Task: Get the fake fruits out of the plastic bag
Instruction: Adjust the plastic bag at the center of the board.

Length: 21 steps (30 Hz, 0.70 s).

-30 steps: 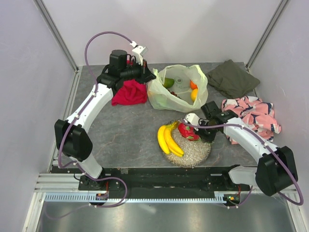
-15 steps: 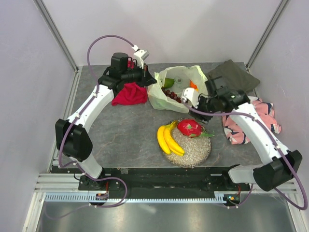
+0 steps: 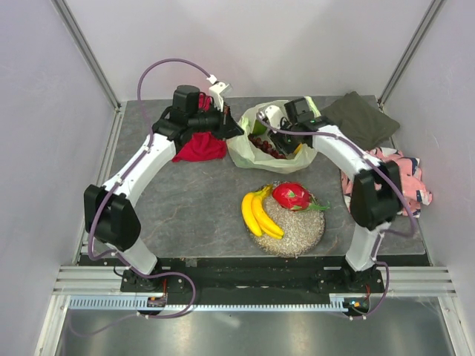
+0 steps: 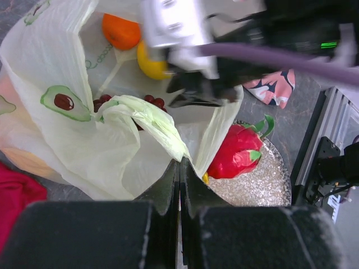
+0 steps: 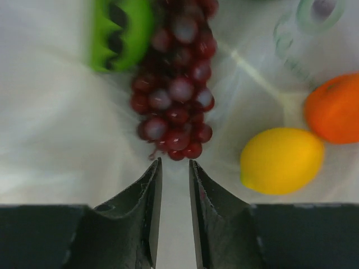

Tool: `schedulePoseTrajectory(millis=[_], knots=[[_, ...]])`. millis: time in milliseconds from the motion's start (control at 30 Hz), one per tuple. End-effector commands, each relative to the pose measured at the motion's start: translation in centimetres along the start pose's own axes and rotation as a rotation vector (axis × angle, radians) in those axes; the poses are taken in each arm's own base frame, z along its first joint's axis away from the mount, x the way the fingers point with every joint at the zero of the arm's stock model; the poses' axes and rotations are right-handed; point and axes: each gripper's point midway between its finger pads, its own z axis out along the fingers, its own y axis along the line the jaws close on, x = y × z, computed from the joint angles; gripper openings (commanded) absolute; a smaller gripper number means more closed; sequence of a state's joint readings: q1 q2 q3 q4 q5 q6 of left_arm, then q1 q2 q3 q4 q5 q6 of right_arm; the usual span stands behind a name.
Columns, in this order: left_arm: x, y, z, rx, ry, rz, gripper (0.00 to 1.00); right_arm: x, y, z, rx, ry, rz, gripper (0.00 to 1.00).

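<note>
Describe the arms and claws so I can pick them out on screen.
The left arm and right arm have white links, chunky black joints and looping purple cables. The left claw and right claw each have two dark, tapering fingers.

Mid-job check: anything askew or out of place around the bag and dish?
Only the banana bunch: it lies across the dish's left rim, partly hanging past it. Nothing looks spilled or damaged.

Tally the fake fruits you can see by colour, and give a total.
Yellow: 2, banana bunch and lemon
Red: 1, dragon fruit
Orange: 1, orange
Green: 2, striped melon and plain green fruit
Dark red: 1, grape bunch
Total: 7
</note>
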State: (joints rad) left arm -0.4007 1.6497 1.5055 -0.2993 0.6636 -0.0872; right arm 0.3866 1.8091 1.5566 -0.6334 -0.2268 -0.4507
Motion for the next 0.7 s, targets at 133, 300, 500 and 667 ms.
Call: schedulePoseTrajectory(millis=[133,300,500,667], knots=[[-1.0,-2.5,-1.7,0.053,-0.041,0.064,0.02,6.8,-11.4,-1.5,0.344,0.092,0.216,0.3],[-0.6,-3.2,-1.7,0.074,-0.033,0.057,0.02,8.1,-11.8,-2.9,0.406,0.116,0.211,0.53],[0.6,-5.0,-0.4,0.123,0.002,0.06,0.02,5.5,-11.7,-0.1,0.341,0.024,0.289,0.63],[1.2,-6.0,0.4,0.152,0.023,0.071,0.02,4.3,-14.8,2.5,0.448,0.027,0.313,0.68]])
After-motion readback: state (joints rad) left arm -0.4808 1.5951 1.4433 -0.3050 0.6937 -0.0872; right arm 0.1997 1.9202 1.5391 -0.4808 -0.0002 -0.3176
